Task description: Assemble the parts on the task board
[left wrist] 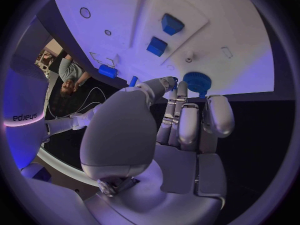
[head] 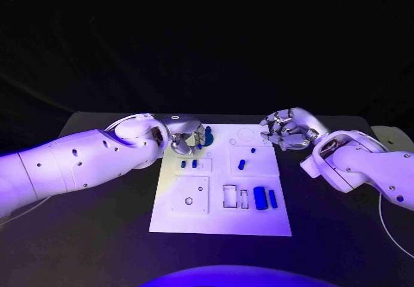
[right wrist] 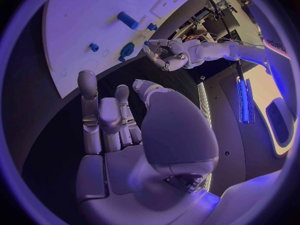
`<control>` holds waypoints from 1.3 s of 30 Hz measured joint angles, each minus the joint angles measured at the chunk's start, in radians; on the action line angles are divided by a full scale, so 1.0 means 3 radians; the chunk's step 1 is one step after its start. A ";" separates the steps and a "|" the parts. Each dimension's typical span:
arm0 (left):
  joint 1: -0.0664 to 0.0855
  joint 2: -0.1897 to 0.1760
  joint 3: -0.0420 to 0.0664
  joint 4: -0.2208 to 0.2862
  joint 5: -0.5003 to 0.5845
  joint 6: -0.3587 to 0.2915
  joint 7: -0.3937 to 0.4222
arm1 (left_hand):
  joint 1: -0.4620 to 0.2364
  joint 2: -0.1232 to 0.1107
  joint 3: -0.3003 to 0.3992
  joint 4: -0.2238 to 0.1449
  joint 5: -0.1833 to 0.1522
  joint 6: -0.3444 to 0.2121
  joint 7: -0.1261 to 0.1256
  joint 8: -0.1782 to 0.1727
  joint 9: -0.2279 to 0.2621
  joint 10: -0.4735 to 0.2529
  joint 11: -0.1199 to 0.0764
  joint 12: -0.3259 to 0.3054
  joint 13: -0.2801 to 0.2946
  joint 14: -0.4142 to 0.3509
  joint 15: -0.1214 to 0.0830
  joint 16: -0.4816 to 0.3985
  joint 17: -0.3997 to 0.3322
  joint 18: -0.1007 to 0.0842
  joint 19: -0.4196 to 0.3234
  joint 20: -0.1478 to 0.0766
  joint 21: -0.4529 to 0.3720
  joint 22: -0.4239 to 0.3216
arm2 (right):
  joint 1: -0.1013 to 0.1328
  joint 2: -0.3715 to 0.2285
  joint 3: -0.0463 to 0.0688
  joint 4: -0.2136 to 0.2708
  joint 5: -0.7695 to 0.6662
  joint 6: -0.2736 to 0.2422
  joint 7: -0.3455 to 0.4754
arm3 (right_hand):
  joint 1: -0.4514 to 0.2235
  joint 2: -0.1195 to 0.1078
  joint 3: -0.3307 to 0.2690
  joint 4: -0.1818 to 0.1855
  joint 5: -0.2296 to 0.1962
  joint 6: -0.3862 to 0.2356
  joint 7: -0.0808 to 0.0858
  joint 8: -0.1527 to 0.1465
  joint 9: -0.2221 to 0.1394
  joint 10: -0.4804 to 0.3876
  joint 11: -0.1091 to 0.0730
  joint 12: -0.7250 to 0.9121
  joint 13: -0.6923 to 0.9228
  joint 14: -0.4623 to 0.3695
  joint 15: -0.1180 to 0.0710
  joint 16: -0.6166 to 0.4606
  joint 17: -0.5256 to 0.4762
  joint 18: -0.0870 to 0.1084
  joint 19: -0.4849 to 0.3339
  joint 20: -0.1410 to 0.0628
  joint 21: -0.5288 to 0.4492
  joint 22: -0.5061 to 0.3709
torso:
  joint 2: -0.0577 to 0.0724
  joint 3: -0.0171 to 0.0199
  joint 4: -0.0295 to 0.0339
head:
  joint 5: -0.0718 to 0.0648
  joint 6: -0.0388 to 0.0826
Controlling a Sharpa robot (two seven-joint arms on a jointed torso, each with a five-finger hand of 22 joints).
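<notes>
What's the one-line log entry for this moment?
left hand: at far-left of task board, fingers by round blue part | right hand: off board's far-right corner, empty, fingers curled | blue parts lie on board

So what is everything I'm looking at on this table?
table: one, black, under everything.
task board: one, white, middle of the table.
round part: one, blue, far left of the board, right by the left hand's fingers; I cannot tell if it is held.
small parts: five, blue, one at the left hand's fingertips, the others spread over the board's far half.
long parts: two, blue, side by side at the board's near right.
left hand: one, silver, over the board's far left corner.
right hand: one, silver, beyond the board's far right corner, holding nothing.
</notes>
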 measured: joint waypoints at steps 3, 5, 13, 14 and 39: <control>-0.0008 -0.0071 0.0004 0.0000 0.0012 0.0002 -0.0019 | 0.0000 0.0000 0.0000 0.0000 0.0000 0.0000 0.0000 0.0000 0.0000 0.0000 0.0000 0.0000 0.0000 0.0000 0.0000 0.0000 -0.0005 0.0000 0.0000 0.0000 0.0000 0.0000 | -0.0001 -0.0003 0.0000 0.0000 0.0000 0.0000 0.0000 | 0.0000 0.0000 0.0000 0.0000 0.0000 0.0000 0.0000 0.0000 0.0000 0.0001 0.0001 0.0000 0.0000 0.0000 0.0000 0.0000 0.0000 0.0000 0.0000 0.0000 0.0000 0.0000 | 0.0002 -0.0002 0.0002 | 0.0000 -0.0002; -0.0012 -0.0111 0.0009 0.0000 0.0021 0.0003 -0.0032 | 0.0000 0.0000 0.0000 0.0000 0.0000 0.0000 0.0000 0.0000 0.0000 0.0000 0.0000 0.0000 0.0000 0.0000 0.0000 0.0000 -0.0005 0.0000 0.0000 0.0000 0.0000 0.0000 | -0.0001 -0.0005 0.0000 0.0000 0.0000 0.0000 0.0000 | 0.0000 0.0000 0.0000 0.0000 0.0000 0.0000 0.0000 0.0000 0.0000 0.0002 0.0002 0.0000 0.0000 0.0000 0.0000 0.0000 0.0000 0.0000 0.0000 0.0000 0.0000 0.0000 | 0.0003 -0.0002 0.0002 | 0.0000 -0.0003; -0.0014 -0.0177 0.0021 0.0016 0.0057 0.0022 -0.0068 | -0.0029 -0.0004 -0.0009 0.0009 0.0000 0.0000 0.0000 0.0000 0.0000 0.0000 0.0000 -0.0013 0.0003 0.0000 0.0000 0.0000 -0.0015 0.0000 0.0000 0.0000 0.0000 -0.0003 | -0.0005 -0.0007 0.0000 0.0000 0.0000 0.0000 0.0000 | 0.0000 0.0000 0.0000 0.0000 0.0000 0.0009 -0.0008 0.0000 0.0000 0.0007 0.0006 0.0000 0.0000 0.0000 0.0000 0.0000 0.0000 0.0000 0.0000 0.0000 0.0000 0.0000 | 0.0002 -0.0001 0.0000 | 0.0012 -0.0012; -0.0014 -0.0177 0.0022 0.0020 0.0061 0.0026 -0.0071 | -0.0029 -0.0004 -0.0009 0.0009 -0.0005 0.0000 0.0000 0.0000 0.0000 0.0006 -0.0006 -0.0013 0.0003 0.0000 0.0000 0.0000 -0.0015 0.0000 0.0000 0.0000 0.0000 -0.0003 | -0.0005 -0.0006 0.0000 -0.0001 0.0000 0.0000 0.0000 | 0.0000 0.0000 0.0000 0.0000 0.0000 0.0009 -0.0008 0.0000 0.0000 0.0007 0.0006 0.0000 0.0000 0.0000 0.0000 0.0000 0.0000 0.0000 0.0000 0.0000 0.0000 0.0000 | 0.0002 0.0000 0.0000 | 0.0013 -0.0014; -0.0015 -0.0095 0.0022 -0.0045 0.0135 0.0193 -0.0132 | -0.0091 -0.0013 -0.0037 0.0037 -0.0049 0.0012 -0.0012 -0.0020 0.0003 0.0011 -0.0011 -0.0051 0.0009 0.0000 0.0000 0.0000 -0.0027 0.0000 0.0000 0.0000 0.0000 -0.0010 | -0.0013 0.0008 0.0000 -0.0008 0.0000 0.0001 -0.0001 | 0.0000 0.0000 0.0000 0.0000 0.0000 0.0007 -0.0005 0.0000 0.0000 -0.0001 -0.0001 0.0000 -0.0010 0.0000 0.0000 -0.0020 -0.0006 0.0000 0.0000 0.0000 -0.0016 -0.0012 | 0.0001 0.0003 -0.0005 | 0.0040 -0.0038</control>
